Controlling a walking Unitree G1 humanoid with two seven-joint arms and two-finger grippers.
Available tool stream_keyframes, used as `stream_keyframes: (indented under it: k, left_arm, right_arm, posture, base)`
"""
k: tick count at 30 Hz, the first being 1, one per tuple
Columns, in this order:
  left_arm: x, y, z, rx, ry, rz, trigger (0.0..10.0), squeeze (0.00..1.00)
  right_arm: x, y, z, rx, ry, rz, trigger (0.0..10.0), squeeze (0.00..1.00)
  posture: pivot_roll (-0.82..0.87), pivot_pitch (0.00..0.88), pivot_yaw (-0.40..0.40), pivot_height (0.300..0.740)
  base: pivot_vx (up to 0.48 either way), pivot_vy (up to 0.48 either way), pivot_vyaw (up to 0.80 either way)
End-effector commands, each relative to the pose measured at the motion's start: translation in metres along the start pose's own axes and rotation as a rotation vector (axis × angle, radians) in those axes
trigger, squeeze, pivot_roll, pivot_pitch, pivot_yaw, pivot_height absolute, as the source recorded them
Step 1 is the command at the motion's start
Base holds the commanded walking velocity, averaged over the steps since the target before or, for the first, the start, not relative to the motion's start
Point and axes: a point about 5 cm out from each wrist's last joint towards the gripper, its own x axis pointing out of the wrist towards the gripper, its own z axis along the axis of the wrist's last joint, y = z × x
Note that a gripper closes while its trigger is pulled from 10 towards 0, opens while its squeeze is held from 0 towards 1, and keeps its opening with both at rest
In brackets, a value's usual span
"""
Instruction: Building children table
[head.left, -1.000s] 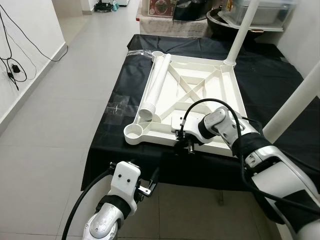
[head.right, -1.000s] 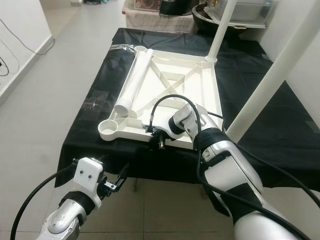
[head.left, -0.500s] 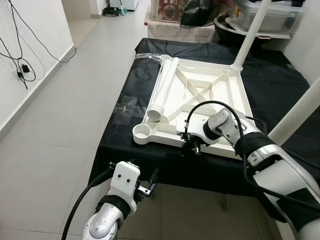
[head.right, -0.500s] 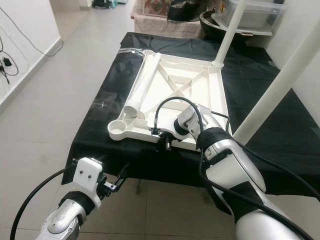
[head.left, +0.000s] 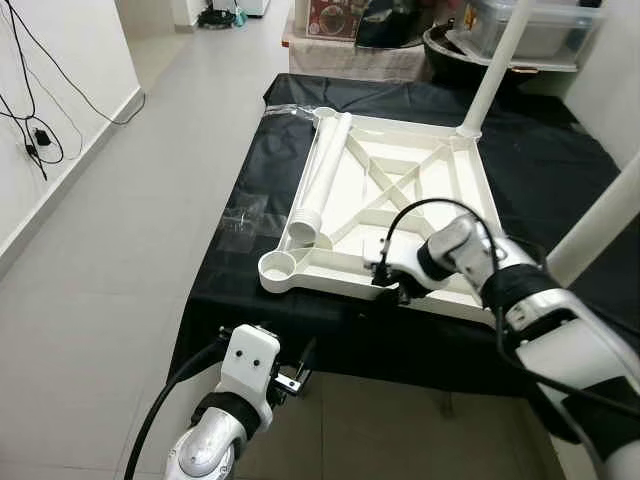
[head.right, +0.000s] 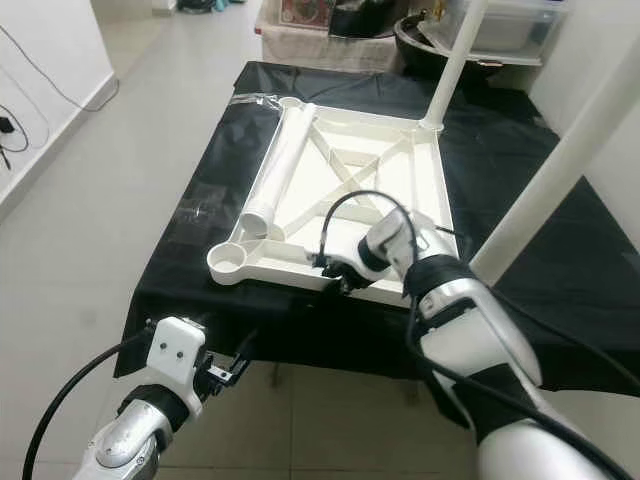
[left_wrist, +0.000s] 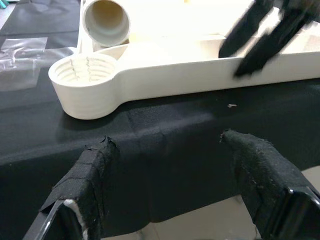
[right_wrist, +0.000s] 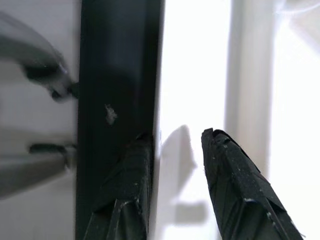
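A white children's table top (head.left: 400, 190) lies upside down on a black cloth (head.left: 262, 170). A loose white leg tube (head.left: 322, 170) rests along its left side, its open end (left_wrist: 106, 20) beside the empty near-left corner socket (head.left: 277, 266). One leg (head.left: 495, 60) stands upright in the far-right corner, another (head.left: 600, 215) rises at the near right. My right gripper (head.left: 392, 285) is open, straddling the table top's near rim (right_wrist: 190, 75), one finger (right_wrist: 132, 190) outside, the other inside. Below the cloth's front edge, my left gripper (left_wrist: 167, 141) is open and holds nothing.
Grey tiled floor (head.left: 120, 250) stretches to the left, with cables (head.left: 30, 100) on the white wall. Boxes and a dark bowl (head.left: 450, 40) crowd the far end. A clear plastic wrapper (head.left: 240, 215) lies on the cloth left of the table top.
My right gripper has moved only a little at the near rim, its fingers now on either side. The camera has shifted slightly. The left arm stays put.
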Motion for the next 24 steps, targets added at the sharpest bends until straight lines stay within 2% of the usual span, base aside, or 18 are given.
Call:
stream_keyframes:
  k: [1, 3, 7, 8, 10, 11, 14, 16, 18, 19, 20, 21, 22, 24]
  left_arm:
    - [0.0, -0.002, -0.004, -0.005, 0.023, -0.007, 10.0, 0.0]
    - [0.0, -0.002, -0.004, -0.005, 0.023, -0.006, 10.0, 0.0]
    - [0.0, -0.002, -0.005, -0.008, 0.023, -0.007, 10.0, 0.0]
    - [0.0, -0.002, -0.005, -0.008, 0.023, -0.007, 10.0, 0.0]
    - [0.0, -0.002, -0.005, -0.008, 0.023, -0.008, 10.0, 0.0]
    - [0.0, -0.002, -0.005, -0.008, 0.023, -0.008, 10.0, 0.0]
    - [0.0, -0.002, -0.005, -0.007, 0.023, -0.008, 10.0, 0.0]
    - [-0.001, -0.002, -0.005, -0.007, 0.022, -0.008, 10.0, 0.0]
    - [-0.001, -0.002, -0.005, -0.008, 0.022, -0.007, 10.0, 0.0]
    - [-0.001, -0.002, -0.005, -0.008, 0.022, -0.007, 10.0, 0.0]
    - [-0.001, -0.002, -0.005, -0.008, 0.022, -0.008, 10.0, 0.0]
    - [-0.001, -0.002, -0.005, -0.008, 0.022, -0.008, 10.0, 0.0]
    - [-0.001, -0.003, -0.005, -0.008, 0.022, -0.009, 10.0, 0.0]
    - [-0.002, -0.003, -0.005, -0.009, 0.022, -0.009, 10.0, 0.0]
  right_arm:
    - [-0.008, -0.003, 0.009, -0.026, -0.053, -0.001, 10.0, 0.0]
    - [-0.015, -0.005, 0.013, -0.031, -0.091, 0.013, 10.0, 0.0]
    - [-0.057, -0.01, 0.049, -0.019, -0.505, 0.092, 10.0, 0.0]
    - [-0.057, -0.01, 0.049, -0.019, -0.505, 0.092, 10.0, 0.0]
    - [-0.064, -0.012, 0.062, -0.011, -0.629, 0.058, 10.0, 0.0]
    - [-0.061, -0.015, 0.069, 0.018, -0.678, -0.003, 10.0, 0.0]
    - [-0.059, -0.017, 0.073, 0.04, -0.708, -0.041, 10.0, 0.0]
    - [-0.048, -0.024, 0.077, 0.104, -0.712, -0.197, 10.0, 0.0]
    - [-0.024, -0.028, 0.076, 0.186, -0.642, -0.389, 10.0, 0.0]
    - [-0.024, -0.028, 0.076, 0.186, -0.642, -0.389, 10.0, 0.0]
    - [-0.013, -0.028, 0.074, 0.227, -0.604, -0.456, 10.0, 0.0]
    - [-0.013, -0.028, 0.074, 0.227, -0.604, -0.456, 10.0, 0.0]
    - [0.005, -0.024, 0.071, 0.301, -0.558, -0.539, 10.0, 0.0]
    - [0.01, -0.022, 0.07, 0.324, -0.545, -0.562, 10.0, 0.0]
  posture:
    - [0.09, 0.136, -0.083, 0.74]
    - [0.09, 0.136, -0.083, 0.74]
    - [0.08, 0.134, -0.082, 0.74]
    - [0.08, 0.134, -0.082, 0.74]
    - [0.08, 0.133, -0.081, 0.74]
    - [0.08, 0.132, -0.078, 0.74]
    - [0.08, 0.131, -0.078, 0.74]
    - [0.09, 0.128, -0.08, 0.74]
    - [0.09, 0.125, -0.076, 0.74]
    - [0.09, 0.125, -0.076, 0.74]
    - [0.09, 0.124, -0.075, 0.74]
    - [0.09, 0.124, -0.075, 0.74]
    - [0.09, 0.124, -0.074, 0.74]
    - [0.09, 0.124, -0.074, 0.74]
  base:
    - [0.0, 0.0, 0.0]
    - [0.0, 0.0, 0.0]
    - [0.0, 0.0, 0.0]
    - [0.0, 0.0, 0.0]
    - [0.0, 0.0, 0.0]
    - [0.0, 0.0, 0.0]
    - [0.0, 0.0, 0.0]
    - [0.0, 0.0, 0.0]
    - [0.0, 0.0, 0.0]
    - [0.0, 0.0, 0.0]
    - [0.0, 0.0, 0.0]
    - [0.0, 0.0, 0.0]
    - [0.0, 0.0, 0.0]
    - [0.0, 0.0, 0.0]
